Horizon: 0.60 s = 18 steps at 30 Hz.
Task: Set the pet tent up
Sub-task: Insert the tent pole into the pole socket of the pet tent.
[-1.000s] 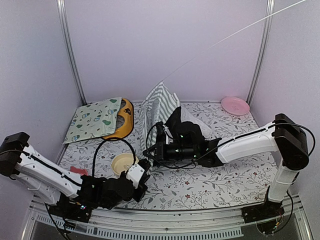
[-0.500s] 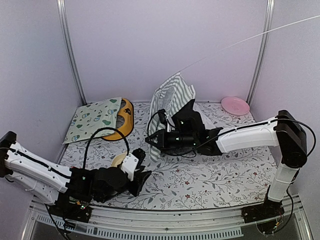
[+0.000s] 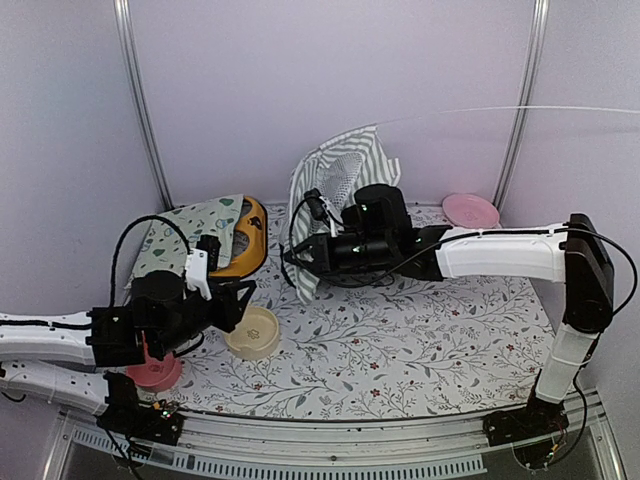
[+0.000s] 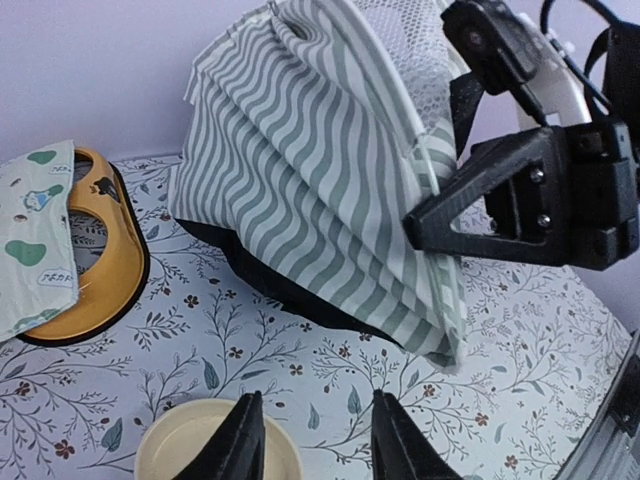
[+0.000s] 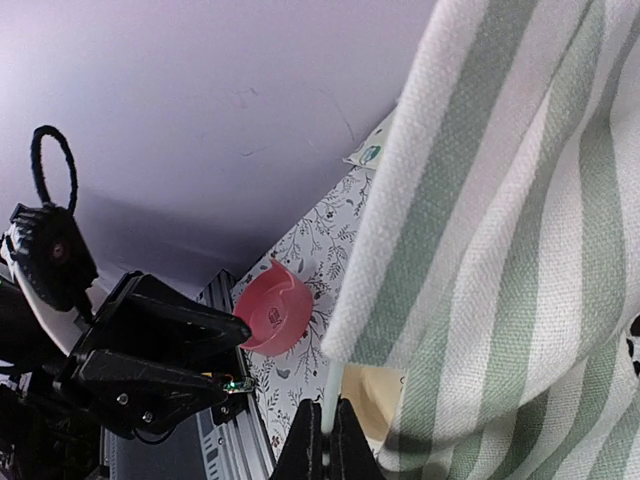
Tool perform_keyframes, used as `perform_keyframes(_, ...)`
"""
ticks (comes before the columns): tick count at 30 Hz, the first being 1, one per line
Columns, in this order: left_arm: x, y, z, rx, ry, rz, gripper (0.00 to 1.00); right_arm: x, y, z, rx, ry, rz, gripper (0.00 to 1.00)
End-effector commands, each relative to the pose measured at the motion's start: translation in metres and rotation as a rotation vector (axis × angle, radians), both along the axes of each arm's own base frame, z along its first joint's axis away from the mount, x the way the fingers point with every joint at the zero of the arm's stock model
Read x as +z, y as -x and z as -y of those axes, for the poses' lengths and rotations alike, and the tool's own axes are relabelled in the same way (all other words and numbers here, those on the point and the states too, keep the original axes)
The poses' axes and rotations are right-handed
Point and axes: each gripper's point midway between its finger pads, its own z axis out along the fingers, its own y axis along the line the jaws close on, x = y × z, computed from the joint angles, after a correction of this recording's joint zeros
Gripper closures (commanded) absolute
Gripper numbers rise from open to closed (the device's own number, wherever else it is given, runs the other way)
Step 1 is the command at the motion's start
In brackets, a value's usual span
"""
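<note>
The pet tent [image 3: 335, 170], a striped grey-green and white fabric bundle, hangs folded above the back middle of the table. My right gripper [image 3: 288, 256] is shut on a thin white pole at the fabric's lower edge [image 5: 325, 440] and holds the tent [image 5: 520, 250] up. The white pole [image 3: 500, 108] arcs from the tent's top to the right wall. My left gripper [image 3: 240, 300] is open and empty [image 4: 315, 440], high over the table in front of the tent [image 4: 310, 180], apart from it. White lace [image 4: 400, 40] shows at the tent's top.
A cream bowl [image 3: 252, 330] sits below my left gripper. A pink bowl [image 3: 155, 370] is at the front left, and a pink plate [image 3: 470, 210] at the back right. A yellow feeder dish [image 3: 245, 240] lies under the printed cream mat [image 3: 190, 240] at the back left.
My right gripper has raised the tent off the table and carried it back; the pole now arcs nearly level. My left arm has swung left and back, uncovering the cream bowl.
</note>
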Motion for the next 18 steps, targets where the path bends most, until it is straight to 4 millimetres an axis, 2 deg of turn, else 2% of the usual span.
perform_keyframes(1, 0.000, 0.003, 0.007, -0.141, 0.018, 0.005, 0.63, 0.057, 0.008, -0.002, 0.072, -0.058, 0.164, 1.00)
perform_keyframes(8, -0.004, 0.016, 0.032, -0.277, 0.064, 0.100, 0.56, 0.083, -0.007, -0.009, 0.023, -0.090, 0.168, 1.00)
perform_keyframes(11, -0.003, 0.015, 0.039, -0.249, 0.027, 0.176, 0.52, 0.091, -0.013, -0.012, -0.009, -0.109, 0.140, 1.00)
perform_keyframes(16, 0.009, 0.018, 0.055, -0.210, -0.016, 0.311, 0.53, 0.094, -0.025, -0.011, -0.083, -0.124, 0.096, 1.00)
perform_keyframes(18, 0.007, 0.017, 0.059, -0.172, -0.063, 0.346, 0.54, 0.096, -0.027, -0.010, -0.103, -0.134, 0.084, 1.00)
